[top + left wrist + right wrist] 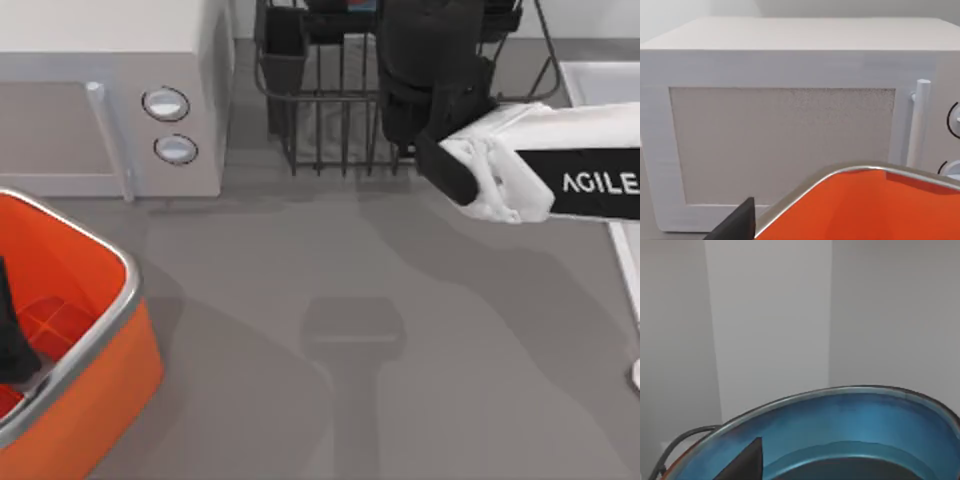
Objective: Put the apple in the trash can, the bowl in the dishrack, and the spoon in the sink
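My right gripper [425, 70] hangs over the dark wire dishrack [320, 120] at the back of the table. The right wrist view looks down into the blue bowl [840, 430] from close up, with one black finger [742, 462] standing over its inside and a rack wire [675, 445] beside its rim. That finger sits well off to one side, so the gripper reads as open. My left gripper [12, 330] is over the orange trash can [125, 290], open with nothing between its fingers [737, 222]. The apple and the spoon are out of view.
A white microwave [110, 90] with two round knobs stands at the back left, just behind the trash can. The sink's pale rim [600, 80] runs along the right edge. The rack's black utensil cup [283, 60] is at its left corner. Bare grey tabletop [350, 300] lies in the middle.
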